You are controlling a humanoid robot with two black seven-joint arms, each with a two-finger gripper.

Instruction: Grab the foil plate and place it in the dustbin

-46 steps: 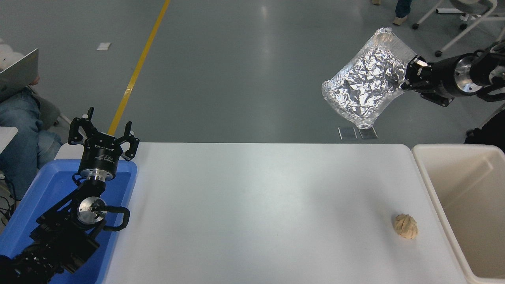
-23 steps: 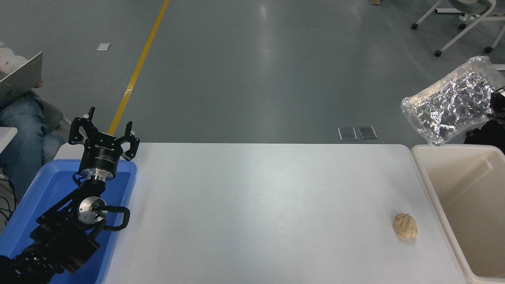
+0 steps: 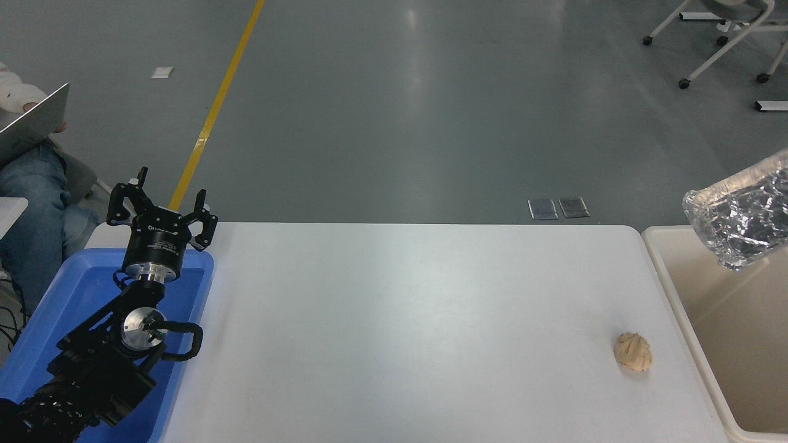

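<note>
We see the foil plate [image 3: 739, 221] in the air, tilted, above the dustbin [image 3: 674, 295] far end and cut by the frame's right edge. Right gripper is out of frame, so we can't tell its grip. Left gripper [image 3: 161, 206] sits parked over the blue tray [image 3: 74, 289], fingers spread wide. We judge the foil light, thin, easily crushed; best held by the rim, lightly.
</note>
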